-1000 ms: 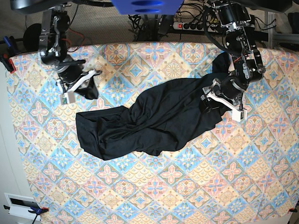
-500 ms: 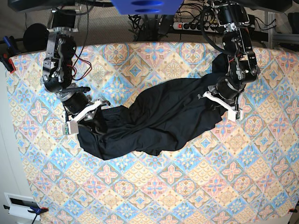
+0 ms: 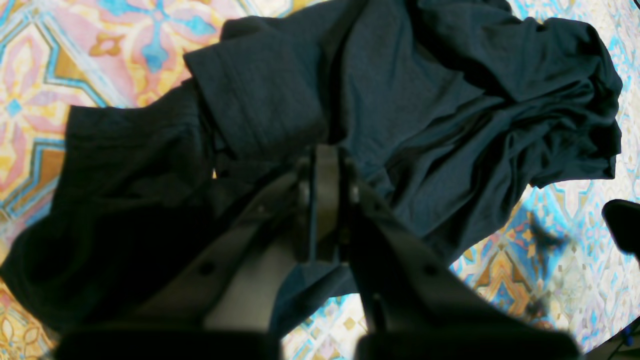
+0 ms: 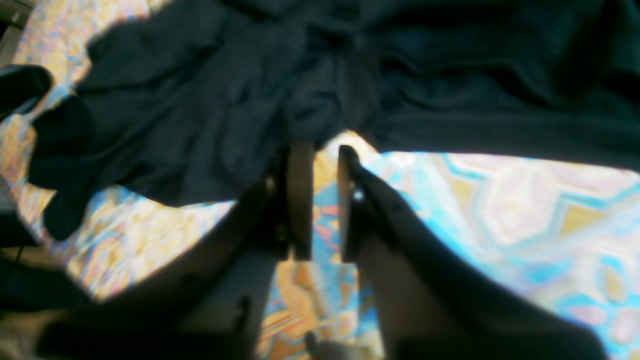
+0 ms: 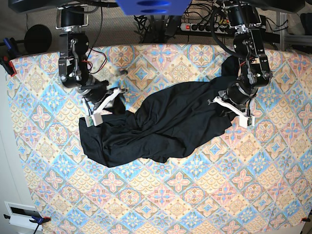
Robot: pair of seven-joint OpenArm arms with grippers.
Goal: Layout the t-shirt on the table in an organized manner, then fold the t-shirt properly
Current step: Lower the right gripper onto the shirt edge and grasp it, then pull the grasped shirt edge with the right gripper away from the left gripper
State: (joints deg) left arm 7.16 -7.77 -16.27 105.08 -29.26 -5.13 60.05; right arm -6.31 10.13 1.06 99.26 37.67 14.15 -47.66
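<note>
**Q:** Base view first: where is the garment, and how does it lie?

**A:** The t-shirt [image 5: 165,124] is a crumpled black heap on the table [image 5: 195,195], nearer the far edge than the near one. Its long axis runs diagonally, from the far right-hand side down toward the left-hand side of this view. It is not spread flat.

**Q:** Which arm sits at which end?

**A:** The left gripper [image 5: 233,108] is at the shirt's upper end, on this view's right. The right gripper [image 5: 103,109] is at the lower end, on this view's left. Each arm has its own end within reach.

**Q:** What are the jaws doing?

**A:** In the left wrist view, the left gripper [image 3: 325,165] is pinched closed with nothing held, its tips above the black fabric. In the right wrist view, the right gripper [image 4: 320,150] has a narrow gap, its tips at the shirt's hem [image 4: 330,125]; whether cloth is caught, I cannot tell.

**Q:** So the next move?

**A:** Probably opening both grippers.
</note>
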